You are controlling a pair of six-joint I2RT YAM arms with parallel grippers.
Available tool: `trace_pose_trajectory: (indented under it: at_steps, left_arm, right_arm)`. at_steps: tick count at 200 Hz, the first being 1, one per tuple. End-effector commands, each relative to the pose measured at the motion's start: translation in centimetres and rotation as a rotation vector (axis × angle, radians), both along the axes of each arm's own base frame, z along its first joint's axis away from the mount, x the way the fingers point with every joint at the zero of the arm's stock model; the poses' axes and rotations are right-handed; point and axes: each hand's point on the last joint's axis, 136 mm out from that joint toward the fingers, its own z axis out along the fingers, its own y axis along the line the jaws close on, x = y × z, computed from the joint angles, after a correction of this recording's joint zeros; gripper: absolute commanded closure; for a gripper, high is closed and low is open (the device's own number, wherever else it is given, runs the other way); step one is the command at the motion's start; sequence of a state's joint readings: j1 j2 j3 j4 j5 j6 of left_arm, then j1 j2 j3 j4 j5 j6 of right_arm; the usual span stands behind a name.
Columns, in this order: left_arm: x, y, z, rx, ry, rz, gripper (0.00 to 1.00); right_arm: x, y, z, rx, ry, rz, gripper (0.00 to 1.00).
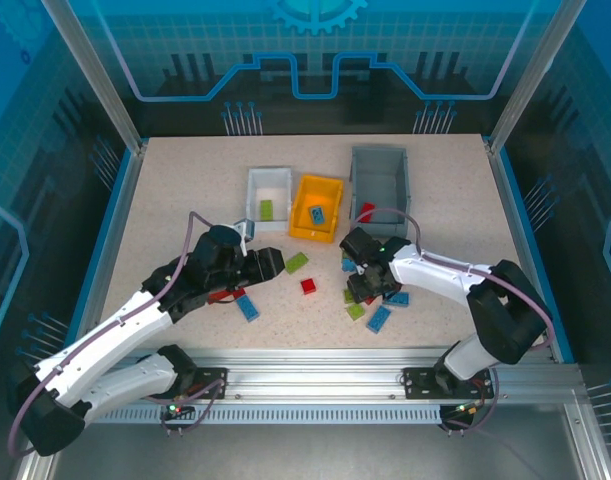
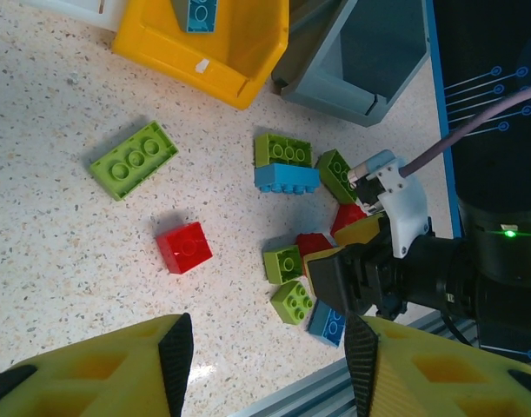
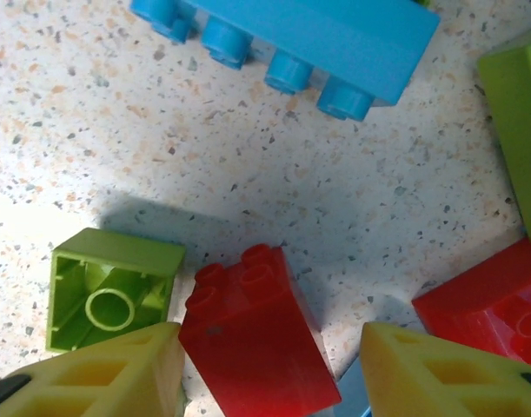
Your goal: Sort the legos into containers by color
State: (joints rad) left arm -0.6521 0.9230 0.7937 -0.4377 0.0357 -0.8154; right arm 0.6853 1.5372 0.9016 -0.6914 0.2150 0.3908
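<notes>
The right gripper [image 3: 271, 334] stands partly open, low over the table [image 1: 165, 200], on the near right of the orange-yellow bin [image 1: 303, 228]. Its fingers straddle a red brick [image 3: 256, 347]. The left finger lies against the brick's side, but a strip of table shows between the brick and the other finger, so the brick is not clamped. An upturned green brick [image 3: 109, 291] sits just beside that left finger, and a long blue brick [image 3: 308, 35] lies on its side farther ahead.

The left gripper [image 2: 269, 326] hangs released and empty on the near left of the orange-yellow bin, above bare table. A small red block [image 2: 184, 247] and a eight-stud green brick [image 2: 133, 159] lie ahead of it, on the bin's near side.

The orange-yellow bin holds one blue piece [image 1: 316, 214]. The white bin [image 1: 253, 190], just beside it on the left, holds one green piece [image 1: 266, 209]. The grey bin [image 1: 378, 160] stands just to its right. A red piece [image 1: 366, 211] shows at the grey bin's corner nearest the orange-yellow bin, but I cannot tell whether it is inside or against the wall. More loose legos [image 1: 378, 318] in all three colours lie clustered around the right gripper.
</notes>
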Motion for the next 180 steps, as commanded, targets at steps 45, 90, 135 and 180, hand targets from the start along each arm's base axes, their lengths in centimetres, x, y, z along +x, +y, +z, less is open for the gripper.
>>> trace_pose_trajectory:
  at_steps: [45,90,135,180]
  left_arm:
    - [-0.2,-0.7,0.6,-0.033,-0.004,-0.02,0.47]
    - [0.1,-1.0,1.1,-0.036,-0.014,-0.03,0.47]
    - [1.1,-1.6,2.6,-0.045,-0.057,-0.029,0.47]
    - [3.3,-4.1,5.2,-0.076,-0.156,-0.065,0.47]
  right_arm:
    - [0.2,0.0,-0.3,0.011,0.038,-0.002,0.56]
    - [0.2,-0.6,-0.4,0.012,0.037,-0.037,0.66]
    - [4.1,-1.2,6.8,0.106,-0.195,-0.119,0.73]
    - [11.6,-2.8,10.0,0.074,-0.319,-0.255,0.75]
